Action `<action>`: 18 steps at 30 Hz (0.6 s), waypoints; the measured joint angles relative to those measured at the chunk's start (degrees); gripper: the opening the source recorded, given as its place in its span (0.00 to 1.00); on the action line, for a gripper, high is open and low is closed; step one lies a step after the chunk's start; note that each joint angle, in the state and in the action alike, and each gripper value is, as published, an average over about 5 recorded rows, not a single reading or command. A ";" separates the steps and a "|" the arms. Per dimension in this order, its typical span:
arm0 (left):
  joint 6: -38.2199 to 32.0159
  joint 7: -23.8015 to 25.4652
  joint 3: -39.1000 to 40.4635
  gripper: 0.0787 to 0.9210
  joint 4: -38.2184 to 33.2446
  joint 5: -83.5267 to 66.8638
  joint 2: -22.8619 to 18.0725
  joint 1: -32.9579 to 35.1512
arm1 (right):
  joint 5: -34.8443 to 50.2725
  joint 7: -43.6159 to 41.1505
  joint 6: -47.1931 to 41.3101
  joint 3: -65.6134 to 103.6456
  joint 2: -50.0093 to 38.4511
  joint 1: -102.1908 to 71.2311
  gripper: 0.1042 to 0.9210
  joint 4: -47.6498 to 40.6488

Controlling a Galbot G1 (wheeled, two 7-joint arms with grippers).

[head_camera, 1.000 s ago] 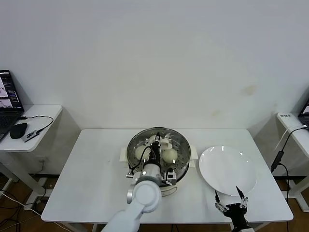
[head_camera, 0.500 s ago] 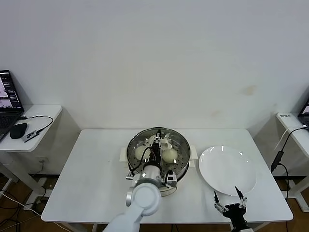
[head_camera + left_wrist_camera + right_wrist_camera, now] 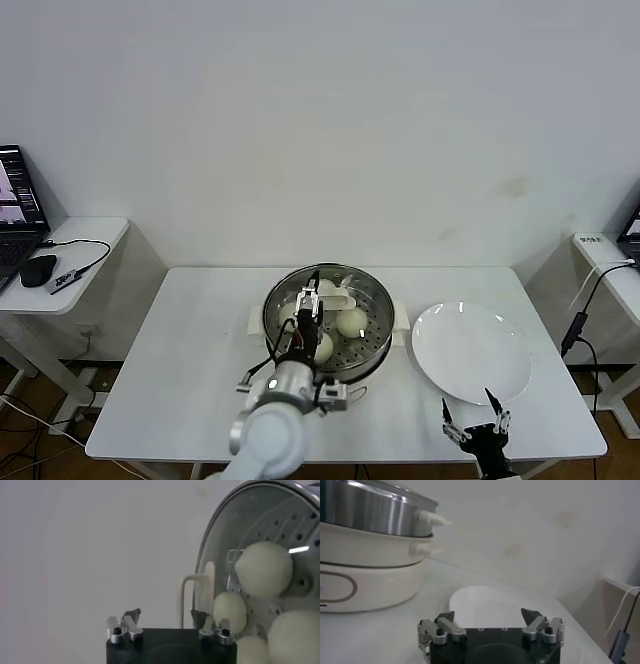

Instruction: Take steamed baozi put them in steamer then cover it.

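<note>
The steamer (image 3: 383, 312) stands mid-table, steel pot on a cream base. The clear glass cover (image 3: 360, 287) lies on it, its cream handle (image 3: 337, 293) at the centre. Baozi (image 3: 351, 322) show through the glass; several also show in the left wrist view (image 3: 264, 569). My left gripper (image 3: 308, 303) is open and empty over the left part of the cover, just left of the handle (image 3: 196, 597). My right gripper (image 3: 478, 424) is open and empty at the table's front edge, near the plate.
A flat white plate (image 3: 470, 350) lies right of the steamer and shows in the right wrist view (image 3: 495, 602), as does the steamer's base (image 3: 365, 582). The white table (image 3: 190, 340) extends left. A side desk with a mouse (image 3: 38, 268) stands far left.
My left arm has drawn back toward me and to the left, taking its gripper away from the cover's handle. The cover stays on the steamer. The right arm has barely moved.
</note>
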 measured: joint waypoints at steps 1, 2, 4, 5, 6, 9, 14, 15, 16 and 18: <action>-0.35 -0.47 -0.33 0.88 -1.21 -0.74 0.57 0.83 | 0.05 0.01 0.00 0.00 -0.06 -0.02 0.88 0.00; -0.71 -1.00 -0.73 0.88 -2.48 -1.63 1.16 1.70 | 0.10 0.03 -0.01 0.01 -0.12 -0.03 0.88 0.00; -1.43 -2.25 -1.73 0.88 -5.14 -3.91 2.36 3.55 | 0.25 0.05 -0.01 0.00 -0.24 -0.02 0.88 0.00; -1.82 -3.03 -2.38 0.88 -6.51 -5.40 2.98 4.60 | 0.34 0.05 -0.02 -0.01 -0.30 -0.01 0.88 -0.02; -2.24 -3.95 -3.13 0.88 -7.86 -7.13 3.58 5.73 | 0.43 0.06 -0.01 -0.06 -0.37 -0.03 0.88 -0.03; -4.00 -7.82 -6.25 0.88 -11.47 -14.12 5.14 9.85 | 0.80 0.09 0.08 -0.35 -0.69 -0.27 0.88 -0.02; -10.05 -16.23 -14.88 0.88 -14.59 -31.29 6.03 18.53 | 1.83 0.13 0.12 -1.15 -1.45 -0.96 0.88 0.57; -11.54 -17.82 -16.89 0.88 -14.85 -35.14 6.04 20.43 | 2.12 0.16 0.07 -1.36 -1.66 -1.13 0.88 0.76; -13.00 -19.31 -18.86 0.88 -15.04 -39.00 6.06 22.32 | 2.42 0.21 0.01 -1.58 -1.90 -1.31 0.88 0.97; -15.82 -21.96 -22.47 0.88 -15.23 -46.72 6.05 26.09 | 3.09 0.38 -0.14 -2.04 -2.49 -1.75 0.88 1.42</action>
